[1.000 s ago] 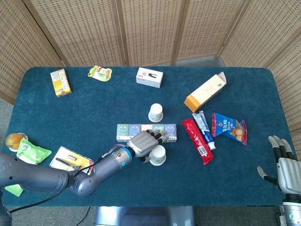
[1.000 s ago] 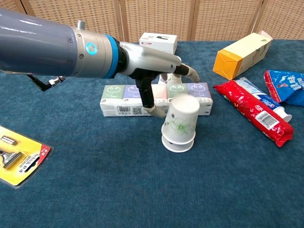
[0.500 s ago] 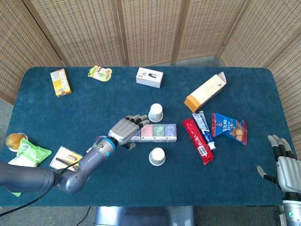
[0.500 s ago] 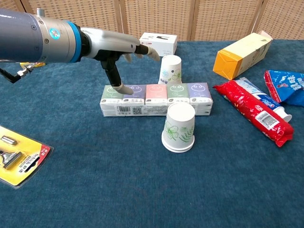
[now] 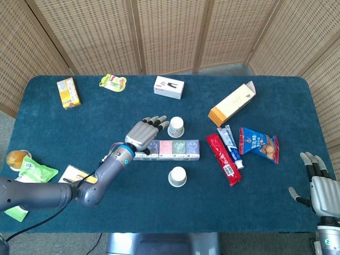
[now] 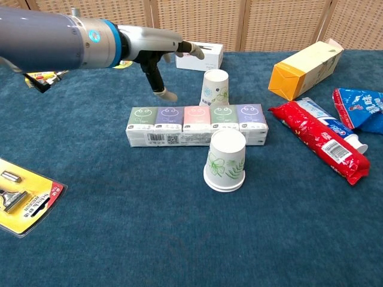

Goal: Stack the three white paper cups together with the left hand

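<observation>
Woven cane screens stand behind a dark blue carpeted surface (image 5: 106, 175). Near its middle two white paper cups stand upside down, rims on the cloth, long axes upright: the far cup (image 5: 176, 126) just behind a row of tissue packs (image 5: 167, 149), the near cup (image 6: 226, 160) just in front of it. A third cup is not visible on its own; whether it sits nested inside the near cup, I cannot tell. These cups look light, thin-walled and easily crushed, so a gentle hold around the mid-wall seems wisest. The left robot hand (image 5: 143, 133) hovers beside the far cup, fingers spread, holding nothing. The right robot hand (image 5: 320, 186) rests open at the near right corner.
</observation>
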You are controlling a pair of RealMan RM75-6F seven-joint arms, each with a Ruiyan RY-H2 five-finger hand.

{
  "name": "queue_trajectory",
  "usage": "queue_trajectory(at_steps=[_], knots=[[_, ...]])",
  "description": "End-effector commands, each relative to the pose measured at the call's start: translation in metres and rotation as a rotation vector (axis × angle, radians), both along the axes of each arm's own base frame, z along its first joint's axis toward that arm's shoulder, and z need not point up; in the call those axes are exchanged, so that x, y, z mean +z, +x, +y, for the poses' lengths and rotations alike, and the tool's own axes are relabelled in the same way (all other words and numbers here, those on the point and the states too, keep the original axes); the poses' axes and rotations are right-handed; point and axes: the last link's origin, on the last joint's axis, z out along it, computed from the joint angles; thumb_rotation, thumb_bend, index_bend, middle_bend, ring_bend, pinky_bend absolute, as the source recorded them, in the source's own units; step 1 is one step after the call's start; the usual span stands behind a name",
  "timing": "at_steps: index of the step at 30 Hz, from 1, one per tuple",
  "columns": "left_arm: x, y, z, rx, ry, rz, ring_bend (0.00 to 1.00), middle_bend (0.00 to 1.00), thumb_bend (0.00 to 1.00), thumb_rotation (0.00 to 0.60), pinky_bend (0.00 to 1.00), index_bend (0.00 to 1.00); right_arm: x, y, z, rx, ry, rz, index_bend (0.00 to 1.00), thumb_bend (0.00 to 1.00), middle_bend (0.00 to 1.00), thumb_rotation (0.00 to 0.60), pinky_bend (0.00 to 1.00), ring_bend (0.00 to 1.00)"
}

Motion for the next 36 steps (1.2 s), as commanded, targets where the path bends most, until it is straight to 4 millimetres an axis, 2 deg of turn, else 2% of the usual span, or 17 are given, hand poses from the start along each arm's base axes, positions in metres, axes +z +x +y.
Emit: queue_trajectory(at_steps=[1,18,28,34,36], knots=[[-0.010,0.009,0.008,0.002,-0.004,-0.010,0.00,0.00,0.35,0.600,0.14,0.01,0.001,0.000,0.001,-0.003,-0.002,0.002,0.00,0.28,0.08,0.600,0.30,0.00],[-0.062,0.040,0.047,0.045,-0.026,-0.024,0.00,0.00,0.35,0.600,0.18,0.03,0.007,-0.003,0.009,-0.038,-0.025,-0.004,0.00,0.28,0.08,0.600,0.30,0.00],[-0.082,0.051,0.060,0.096,-0.053,-0.067,0.00,0.00,0.35,0.600,0.22,0.03,0.011,-0.004,0.010,-0.043,-0.046,-0.003,0.00,0.28,0.08,0.599,0.31,0.00],[-0.087,0.052,0.064,0.095,-0.051,-0.061,0.01,0.01,0.35,0.600,0.32,0.10,0.010,-0.003,0.009,-0.039,-0.049,-0.004,0.00,0.28,0.08,0.600,0.31,0.00],[-0.087,0.052,0.065,0.097,-0.052,-0.063,0.07,0.05,0.35,0.600,0.39,0.15,0.010,-0.003,0.008,-0.039,-0.048,-0.006,0.00,0.28,0.08,0.600,0.31,0.00]])
